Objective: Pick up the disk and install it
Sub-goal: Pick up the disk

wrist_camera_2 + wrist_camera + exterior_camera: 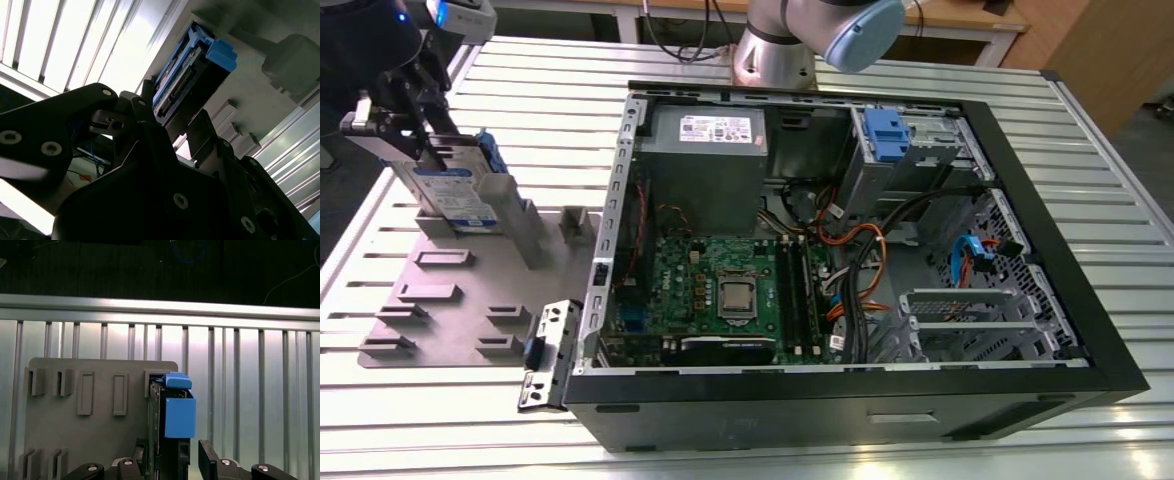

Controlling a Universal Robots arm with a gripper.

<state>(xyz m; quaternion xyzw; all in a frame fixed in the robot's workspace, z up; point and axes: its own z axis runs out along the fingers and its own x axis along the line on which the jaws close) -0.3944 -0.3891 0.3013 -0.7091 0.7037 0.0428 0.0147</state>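
Gripper: I have my gripper (424, 135) at the exterior view's left, low over the grey holder plate (454, 300) and right at the top edge of the disk (458, 190).

Jaws: parted, with one finger on each flat face of the disk. In the first wrist view one finger (206, 460) stands just clear of the blue carrier, with a thin strip of table showing between them. The other finger sits hard up against the opposite face (touching or not, I cannot say). I can confirm no grip on anything.

Disk: upright on its edge in a slot of the holder plate, on the side of the plate away from the computer case (854, 400) and well apart from it. Its white-and-blue label faces the exterior camera. In the first wrist view I look straight down on its narrow edge and blue carrier frame (177, 415).

Second wrist view: the disk (192, 65) runs away from the black gripper body, its connector end lying between the two fingers.

Holder plate: flat on the slatted metal table (520, 80), just beside the case, with several other slots and uprights on it.

Computer case: lying open on the table, motherboard (720, 290) in the middle, grey power supply (707, 140) toward the arm's base (781, 50), blue latch on a bare metal cage (887, 135) beside it.
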